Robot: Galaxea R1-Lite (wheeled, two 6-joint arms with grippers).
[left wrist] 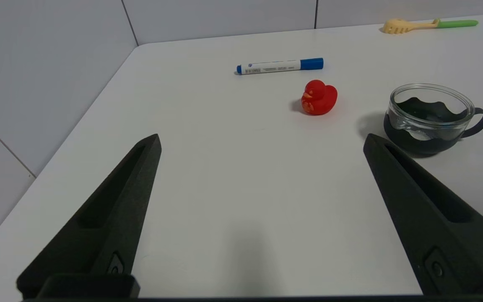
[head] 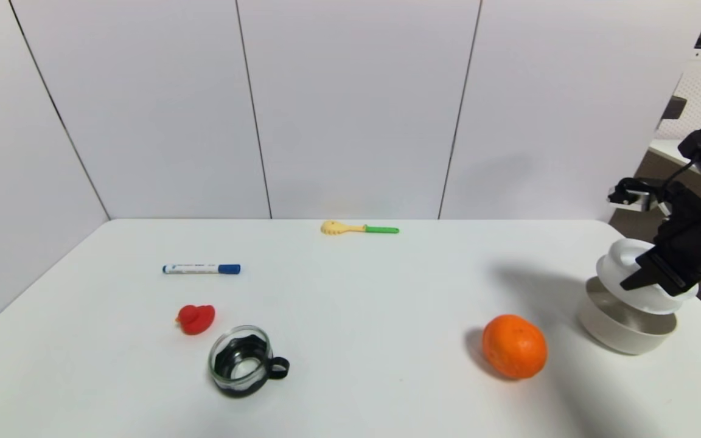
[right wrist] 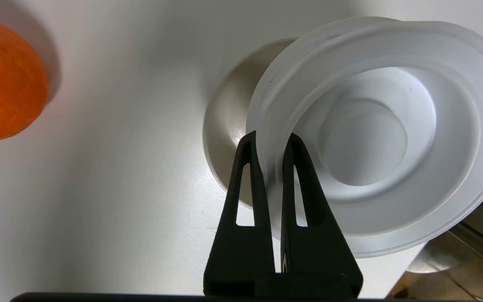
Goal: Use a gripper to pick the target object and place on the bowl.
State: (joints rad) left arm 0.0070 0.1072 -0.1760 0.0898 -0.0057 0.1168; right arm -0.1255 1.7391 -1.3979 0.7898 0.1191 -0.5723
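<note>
R pincer (right wrist: 270,140) clamped on white lid (right wrist: 375,138) rim, just over empty bowl (right wrist: 229,121); L pincer (left wrist: 261,140) wide open.

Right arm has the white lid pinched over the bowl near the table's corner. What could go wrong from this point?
1. The right end effector pinches the white lid only at its rim, so it may tilt or slip.
2. The lid sits off-centre over the bowl, so on release it could land askew or slide off.
3. The bowl stands near the table edge; a nudge might push it off.
</note>
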